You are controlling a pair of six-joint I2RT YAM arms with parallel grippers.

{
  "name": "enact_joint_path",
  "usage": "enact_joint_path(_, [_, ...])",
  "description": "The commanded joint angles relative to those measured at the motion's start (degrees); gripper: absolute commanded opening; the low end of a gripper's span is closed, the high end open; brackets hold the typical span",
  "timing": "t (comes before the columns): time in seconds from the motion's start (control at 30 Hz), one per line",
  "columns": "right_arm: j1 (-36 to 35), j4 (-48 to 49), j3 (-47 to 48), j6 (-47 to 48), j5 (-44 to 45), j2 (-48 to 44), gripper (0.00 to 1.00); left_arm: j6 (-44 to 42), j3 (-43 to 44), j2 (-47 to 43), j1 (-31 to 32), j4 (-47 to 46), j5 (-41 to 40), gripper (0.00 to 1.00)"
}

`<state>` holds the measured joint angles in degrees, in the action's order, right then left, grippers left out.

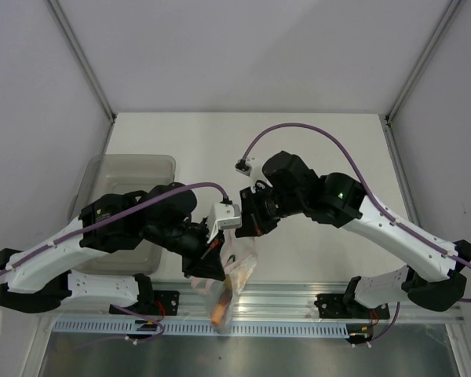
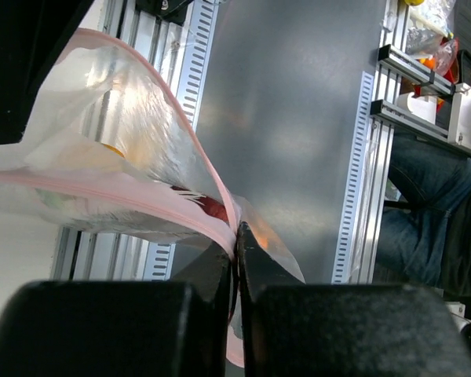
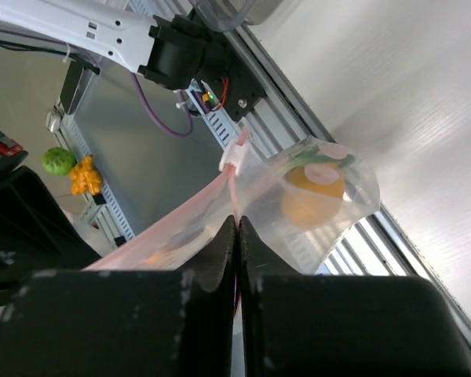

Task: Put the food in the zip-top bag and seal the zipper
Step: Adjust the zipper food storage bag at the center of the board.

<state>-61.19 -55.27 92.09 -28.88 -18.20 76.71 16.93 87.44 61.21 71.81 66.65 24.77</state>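
Pinched the zipper (image 2: 141, 202) of the zip-top bag (image 1: 234, 271) with the left gripper (image 2: 237, 236), closed firmly on the pink strip. Pinched the same strip with the right gripper (image 3: 237, 224), closed tightly too. Held the bag in the air over the metal rail (image 1: 298, 302) at the near table edge, hanging down. Had the food (image 3: 314, 192) inside, a round yellow-orange piece with some green on top.

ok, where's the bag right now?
Top view, bottom centre: the bag hangs over the front rail between the two arms. It is pinched at its pink strip by the left claw and the right claw.
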Motion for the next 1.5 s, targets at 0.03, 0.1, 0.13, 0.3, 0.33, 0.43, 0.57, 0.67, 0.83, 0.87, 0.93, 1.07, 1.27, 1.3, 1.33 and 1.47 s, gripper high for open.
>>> enact_joint_path(0.03, [-0.42,5.07,0.10,-2.14,4.12,-3.23,0.00,-0.23,1.95,-0.30,-0.53,-1.79,-1.39,0.20])
enact_joint_path(0.1, [-0.60,6.13,-0.34,-2.93,7.80,-4.81,0.00,0.82,1.34,-1.26,-0.71,-2.05,-3.32,0.34])
enact_joint_path(0.13, [-0.60,6.74,-0.51,-3.45,9.13,-5.25,0.00,1.35,0.98,-1.62,-0.79,-2.40,-3.94,0.42])
enact_joint_path(0.3, [-1.12,10.35,-3.23,-7.14,12.04,-8.41,0.00,5.83,0.36,-2.94,-1.94,-4.51,-7.89,0.53])
enact_joint_path(0.33, [-1.30,11.66,-3.85,-8.02,13.09,-8.76,0.00,6.44,0.97,-2.50,-1.94,-4.08,-9.12,0.53])
enact_joint_path(0.43, [-2.00,14.65,-6.83,-11.71,14.24,-10.61,0.00,9.87,1.59,-1.10,-1.94,-3.37,-15.97,0.55])
enact_joint_path(0.57, [-3.93,16.94,-9.03,-16.46,20.19,-12.10,0.00,14.18,2.12,0.31,-1.94,-4.50,-21.26,0.56])
enact_joint_path(0.67, [-4.82,17.47,-9.65,-18.22,23.54,-12.90,0.00,14.80,2.03,0.75,-1.94,-6.97,-21.61,0.56])
enact_joint_path(0.83, [-5.87,18.09,-10.27,-20.77,26.45,-14.56,0.00,16.03,4.05,4.70,-1.94,-4.87,-26.25,0.50])
enact_joint_path(0.87, [-5.96,18.00,-10.36,-20.95,27.94,-14.83,0.00,16.29,4.32,5.14,-2.02,-4.26,-26.79,0.46])
enact_joint_path(0.93, [-6.05,17.74,-10.53,-21.39,29.18,-15.62,0.00,17.17,4.23,5.85,-1.94,-2.67,-28.02,0.32])
enact_joint_path(1.07, [-6.05,18.35,-11.50,-22.09,30.94,-17.20,0.00,18.40,3.88,5.76,-1.94,-1.62,-29.77,0.15])
enact_joint_path(1.27, [-6.05,18.53,-11.94,-21.40,30.68,-17.38,0.07,16.83,5.63,7.25,-1.94,-0.91,-33.64,0.01])
enact_joint_path(1.3, [-6.05,18.27,-11.85,-20.61,30.76,-17.47,0.15,14.99,6.33,7.34,-1.94,-1.00,-34.26,0.01])
enact_joint_path(1.33, [-6.05,17.74,-11.68,-19.47,31.46,-17.64,0.24,13.93,6.51,7.52,-2.02,-1.69,-34.62,0.01])
enact_joint_path(1.47, [-5.70,14.32,-10.18,-9.65,32.26,-19.22,0.50,6.90,7.74,6.56,-2.29,-3.72,-32.26,0.01])
